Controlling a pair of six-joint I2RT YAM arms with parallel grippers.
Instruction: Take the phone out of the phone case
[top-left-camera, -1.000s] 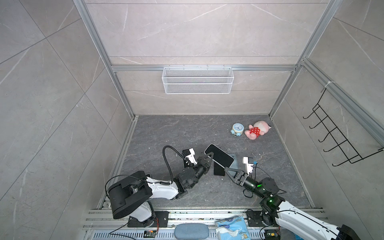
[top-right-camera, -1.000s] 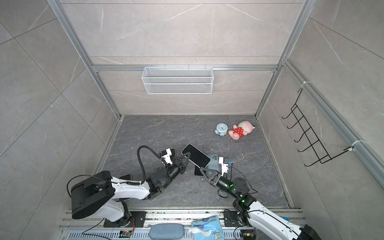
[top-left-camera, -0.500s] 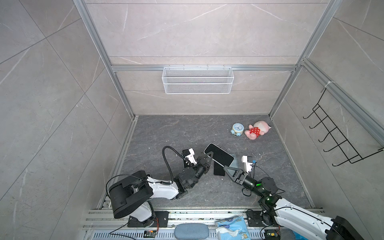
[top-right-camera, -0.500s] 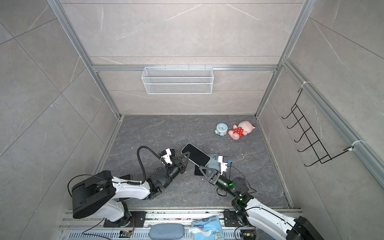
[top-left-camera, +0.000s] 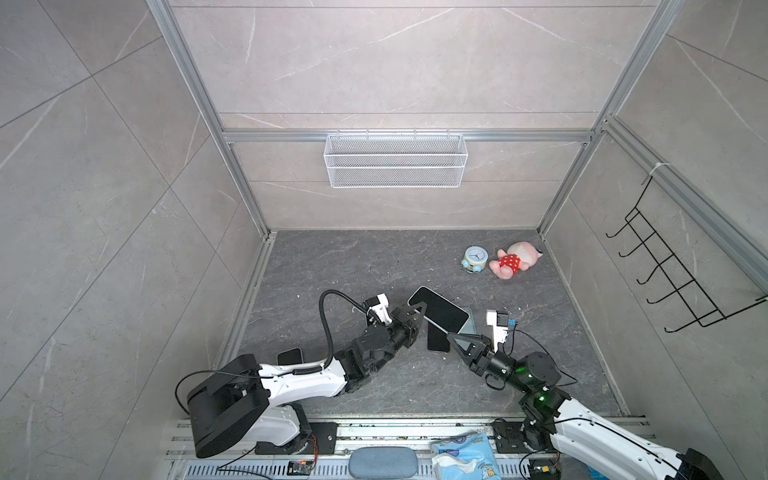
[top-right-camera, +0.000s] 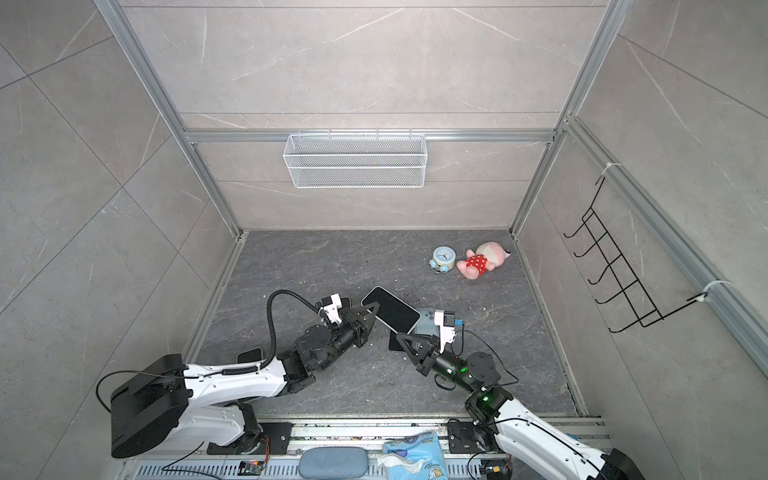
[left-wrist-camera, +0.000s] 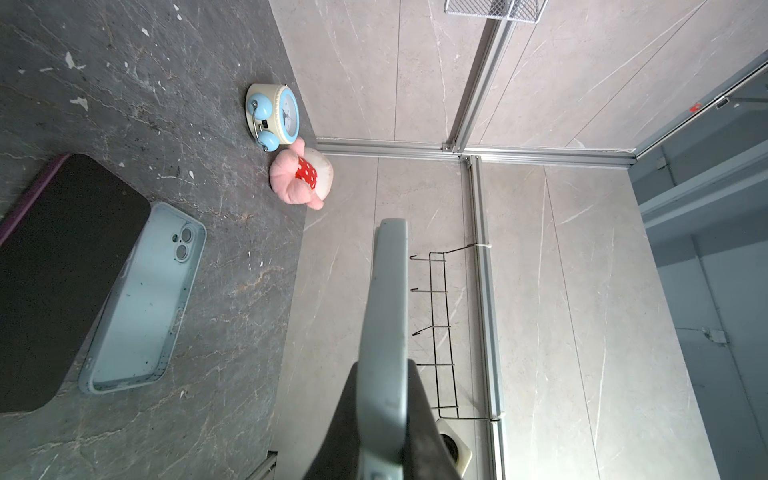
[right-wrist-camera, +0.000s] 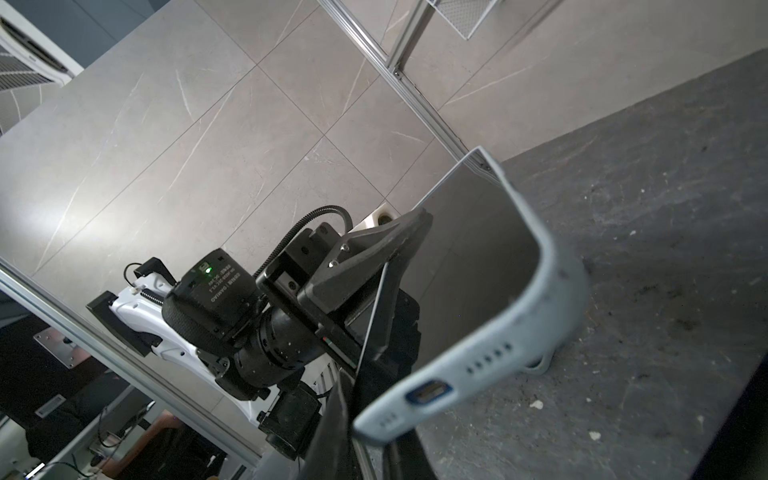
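The phone (top-left-camera: 438, 309) (top-right-camera: 390, 309), black screen up, sits in a light blue phone case (right-wrist-camera: 519, 332) and is held tilted above the floor between both arms. My left gripper (top-left-camera: 417, 311) (top-right-camera: 372, 309) (left-wrist-camera: 384, 374) is shut on one long edge of the phone case (left-wrist-camera: 386, 291). It also shows in the right wrist view as the left gripper (right-wrist-camera: 399, 245). At the case's port-end corner, my right gripper (top-left-camera: 451, 334) (top-right-camera: 401, 334) (right-wrist-camera: 365, 424) is shut, one finger on each face.
Under the held phone lie an empty light blue case (top-left-camera: 467, 322) (left-wrist-camera: 141, 299) and a dark phone with a purple rim (top-left-camera: 436, 343) (left-wrist-camera: 54, 270). An alarm clock (top-left-camera: 473, 258) and a pink plush toy (top-left-camera: 513, 259) sit back right. A wire basket (top-left-camera: 395, 160) and hook rack (top-left-camera: 673, 274) hang on the walls.
My right gripper has closed on the corner of the cased phone after edging in toward it. The left gripper has kept its hold and has not moved.
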